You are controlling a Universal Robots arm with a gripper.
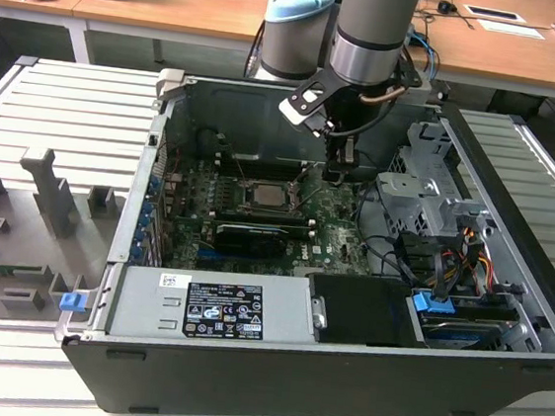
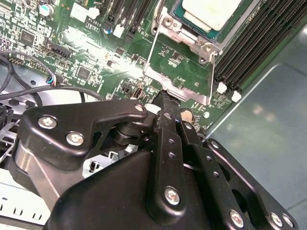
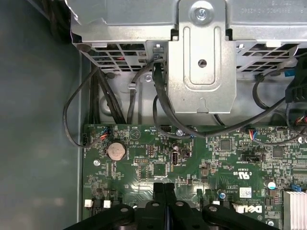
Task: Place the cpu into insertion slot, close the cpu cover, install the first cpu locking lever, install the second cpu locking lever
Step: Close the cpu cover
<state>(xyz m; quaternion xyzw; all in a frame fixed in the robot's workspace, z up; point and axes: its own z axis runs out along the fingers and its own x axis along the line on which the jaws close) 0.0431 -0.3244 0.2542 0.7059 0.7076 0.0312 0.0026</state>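
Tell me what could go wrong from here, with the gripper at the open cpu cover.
The shut gripper sits at the free edge of the thin cpu cover; it could slip off onto the small board parts beside it. The cpu lies uncovered, so a jolted cover might shift or scratch it.

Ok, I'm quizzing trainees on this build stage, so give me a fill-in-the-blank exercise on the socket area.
1. The insertion slot holds the ___.
2. The cpu cover is swung ___, with green board visible through its window.
3. The gripper, its tip by the cover's edge, is ___ (open or shut).
Missing words: cpu; open; shut.
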